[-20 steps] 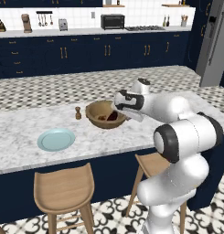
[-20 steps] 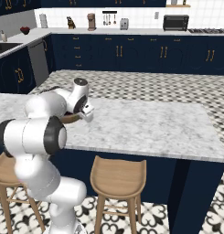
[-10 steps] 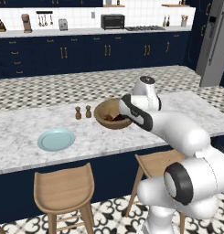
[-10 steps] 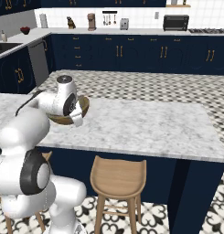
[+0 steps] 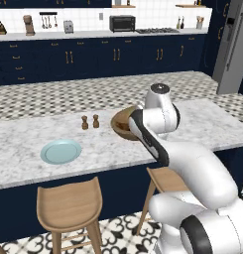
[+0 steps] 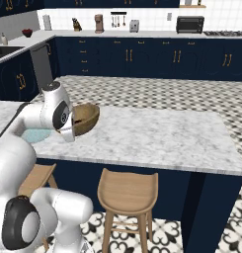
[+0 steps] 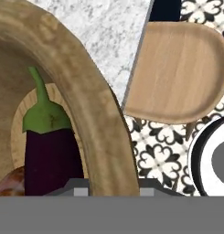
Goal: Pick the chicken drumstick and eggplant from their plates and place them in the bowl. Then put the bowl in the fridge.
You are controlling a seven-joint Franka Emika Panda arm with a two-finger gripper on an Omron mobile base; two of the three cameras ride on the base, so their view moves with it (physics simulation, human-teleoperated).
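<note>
Pinched on the rim of the bowl (image 7: 93, 114), the jaws stand one inside the wall and one outside it, held well apart, with the thick wooden rim between them; in the hand view the rim sweeps up from the bottom edge in a broad tan arc. The gripper (image 7: 106, 189) itself shows there as two dark tips either side of that rim. Inside the bowl lies the eggplant (image 7: 51, 157), dark purple and glossy, its green cap and stem pointing toward the top of the hand view. Just beside it, at the lower left edge of that view, a reddish-brown bit of the chicken drumstick (image 7: 10, 183) peeks in, touching or nearly touching the eggplant.

From the left base view the bowl (image 5: 124, 123) sits at the arm's wrist over the marble counter (image 5: 53, 134), though I cannot tell whether it rests on the stone or is lifted clear. From the right base view the bowl (image 6: 85, 118) appears tilted.

Left of the bowl on the counter stand two small brown shakers (image 5: 90, 122), close together. Nearer and further left lies the pale blue plate (image 5: 61, 151), flat and bare. Wooden stools (image 5: 69, 204) stand along the near side of the counter. The grey fridge (image 5: 233, 47) rises at the far right.
</note>
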